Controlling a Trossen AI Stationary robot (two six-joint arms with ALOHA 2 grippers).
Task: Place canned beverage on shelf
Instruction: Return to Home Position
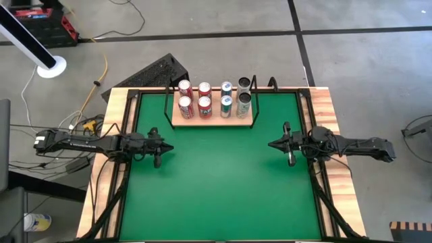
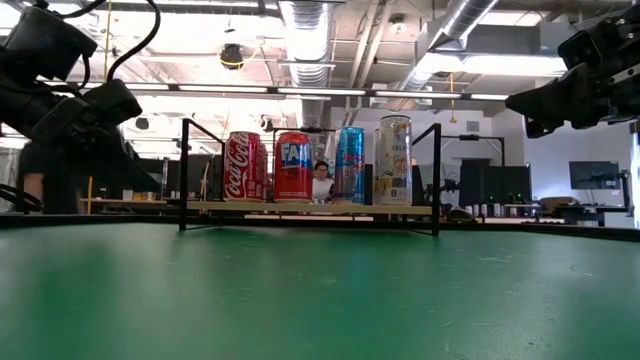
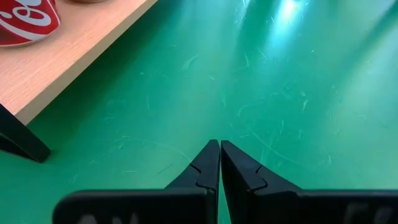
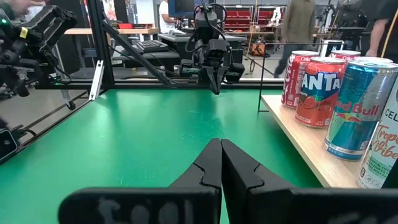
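From above, the shelf (image 1: 212, 122) stands at the far middle of the green counter (image 1: 216, 196); it carries eight cans (image 1: 204, 106) in two rows, red ones to the left, then blue, then pale ones at the right end. The left gripper (image 1: 167, 147) hovers over the counter's left side and the right gripper (image 1: 275, 144) over its right side; both point inward, well apart from the shelf and from each other.

At counter height, the front row runs cola can (image 2: 246, 166), red soda can (image 2: 293, 166), blue can (image 2: 350, 165), white-yellow can (image 2: 394, 160); all are upright on the board between the black rails (image 2: 438, 180). Both arms hang above the counter at the picture's edges; a person (image 2: 322, 182) shows beyond the cans.

In the left wrist view, the left gripper's fingers are pressed together, clenched on nothing, over bare green; the shelf's corner and a red can lie near.

In the right wrist view, the right gripper is likewise clenched on nothing; the shelf's cans stand just to one side, and the left arm faces it across the counter.
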